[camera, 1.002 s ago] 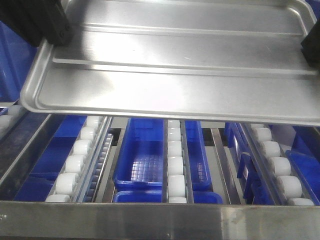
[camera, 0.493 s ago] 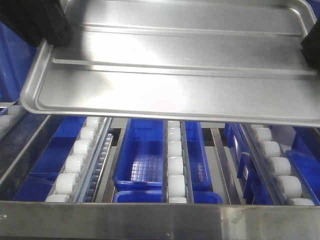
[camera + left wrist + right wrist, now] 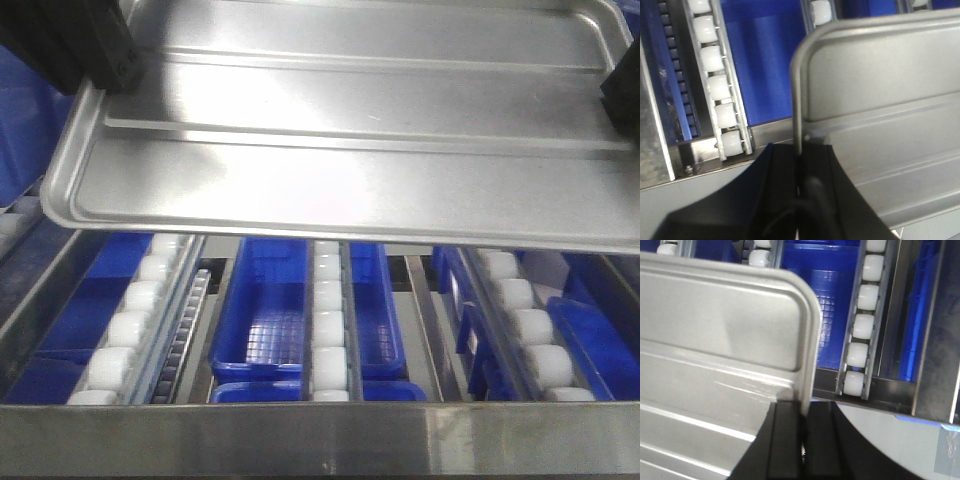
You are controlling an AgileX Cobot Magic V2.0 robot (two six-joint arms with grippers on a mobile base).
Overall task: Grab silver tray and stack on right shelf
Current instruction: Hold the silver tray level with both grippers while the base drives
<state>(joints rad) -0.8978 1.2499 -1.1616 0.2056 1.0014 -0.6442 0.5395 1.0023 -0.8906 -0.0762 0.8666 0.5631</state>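
The silver tray [image 3: 340, 150] is shiny, with two long raised ridges, and fills the upper half of the front view. It hangs level above the right shelf's white-roller rails [image 3: 330, 330] and behind its brushed-steel front bar [image 3: 300, 440]. My left gripper [image 3: 108, 70] is shut on the tray's left rim; the left wrist view shows its black jaws [image 3: 800, 152] pinching the rim [image 3: 796, 100]. My right gripper [image 3: 622, 95] is shut on the right rim, also seen in the right wrist view [image 3: 804, 410] beside the tray's corner [image 3: 805, 315].
Blue plastic bins [image 3: 270, 310] sit below the rails, between several roller tracks [image 3: 125, 330] [image 3: 525, 325]. A steel side rail [image 3: 935, 340] runs along the right. A roller track [image 3: 715, 85] lies just left of the tray's corner.
The tray stays gripped at the same spot in view. The shelf's rails and bins have shifted slightly left and the front bar sits at about the same height in the frame.
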